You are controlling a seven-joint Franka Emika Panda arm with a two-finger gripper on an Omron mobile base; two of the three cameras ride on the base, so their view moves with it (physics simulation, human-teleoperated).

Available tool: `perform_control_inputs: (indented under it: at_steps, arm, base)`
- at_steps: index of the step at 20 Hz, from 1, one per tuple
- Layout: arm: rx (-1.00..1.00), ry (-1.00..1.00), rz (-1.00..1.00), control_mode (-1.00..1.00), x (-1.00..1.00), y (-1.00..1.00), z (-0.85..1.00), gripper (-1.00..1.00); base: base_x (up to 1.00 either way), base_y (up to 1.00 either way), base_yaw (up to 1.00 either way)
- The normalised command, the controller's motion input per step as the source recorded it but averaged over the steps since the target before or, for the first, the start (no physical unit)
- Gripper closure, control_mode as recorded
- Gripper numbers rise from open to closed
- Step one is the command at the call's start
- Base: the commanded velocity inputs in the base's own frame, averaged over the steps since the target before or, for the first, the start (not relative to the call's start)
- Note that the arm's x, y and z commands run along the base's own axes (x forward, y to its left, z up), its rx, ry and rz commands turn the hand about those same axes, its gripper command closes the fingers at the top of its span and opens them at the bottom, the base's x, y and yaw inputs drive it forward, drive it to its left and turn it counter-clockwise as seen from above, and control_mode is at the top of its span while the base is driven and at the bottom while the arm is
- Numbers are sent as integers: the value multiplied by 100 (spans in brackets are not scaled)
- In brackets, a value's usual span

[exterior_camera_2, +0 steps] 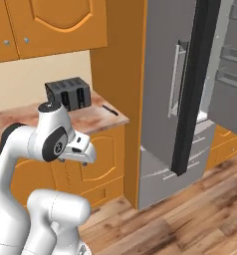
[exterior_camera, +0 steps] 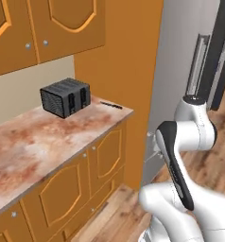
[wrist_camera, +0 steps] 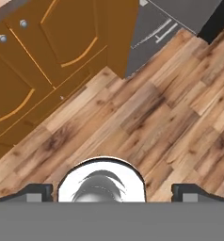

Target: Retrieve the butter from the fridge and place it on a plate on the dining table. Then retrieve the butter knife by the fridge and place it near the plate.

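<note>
Two dark fingertips (wrist_camera: 36, 192) stand far apart at the bottom corners of the hand view, so the gripper (wrist_camera: 112, 193) is spread wide with nothing between its jaws and nothing touching them. It looks straight down on bare wooden floor (wrist_camera: 170, 117), with the orange lower cabinets (wrist_camera: 43, 70) toward the upper left of that view and the grey foot of the fridge (wrist_camera: 156, 28) at the top.

Nearest the base cameras, the white arm (exterior_camera: 190, 156) folds up in front of the cabinets and holds nothing. Beyond it runs the marbled table (exterior_camera: 38, 142) against the wall, on orange cabinet doors. At its far end sits a black toaster (exterior_camera: 65, 97), and just to the right of the toaster, near the table's end and apart from the toaster, lies the butter knife (exterior_camera: 111, 105), a thin dark sliver flat on the top. From the right base view the same butter knife (exterior_camera_2: 109, 110) lies close to the tall orange side panel (exterior_camera_2: 118, 74) that separates the table from the fridge.

Farther still stands the fridge (exterior_camera_2: 165, 99), grey steel with a vertical bar handle (exterior_camera_2: 176, 79). Its right door (exterior_camera_2: 230, 89) is swung open, showing door shelves. The butter cannot be made out in any view.
</note>
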Motion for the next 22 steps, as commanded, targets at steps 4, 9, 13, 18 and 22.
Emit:
perform_control_inputs:
  at_steps: [4,9,13,18,22]
  arm:
    - [0,0,0,100,0,0,0,-100]
    - [0,0,0,100,0,0,0,-100]
    - [0,0,0,100,0,0,0,-100]
    - [0,0,0,100,0,0,0,-100]
    - [0,0,0,100,0,0,0,-100]
  base:
    - [48,48,-3]
    - [70,20,8]
    - [54,-21,26]
    - [51,-29,27]
    - [52,-11,25]
